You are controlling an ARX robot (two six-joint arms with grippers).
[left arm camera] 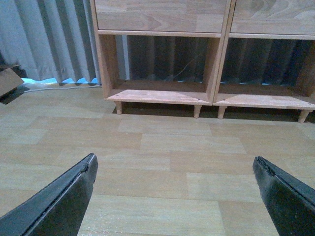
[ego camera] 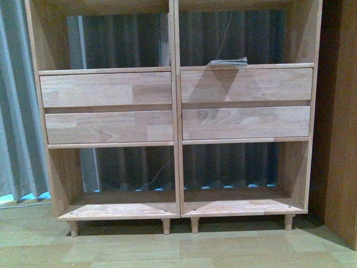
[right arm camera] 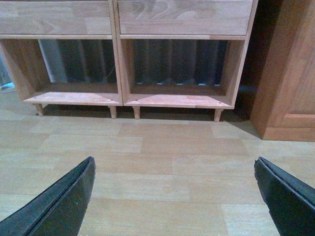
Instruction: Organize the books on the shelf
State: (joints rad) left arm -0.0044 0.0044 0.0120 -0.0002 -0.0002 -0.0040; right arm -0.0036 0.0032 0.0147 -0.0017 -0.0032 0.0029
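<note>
The light-wood shelf (ego camera: 176, 106) fills the front view, with two columns, drawer fronts in the middle and open compartments above and below. Thin books (ego camera: 230, 61) lie flat on the ledge of the upper right compartment, just above the top right drawer. Neither arm shows in the front view. In the left wrist view my left gripper (left arm camera: 174, 164) is open over bare wooden floor, well short of the shelf (left arm camera: 162, 93). In the right wrist view my right gripper (right arm camera: 174, 164) is open too, over the floor in front of the shelf (right arm camera: 172, 101). Both hold nothing.
Grey curtain (ego camera: 17, 111) hangs behind and to the left of the shelf. A darker wooden cabinet (right arm camera: 288, 73) stands right of it. A brown box edge (left arm camera: 9, 81) sits on the floor at the far left. Both lower compartments hold nothing.
</note>
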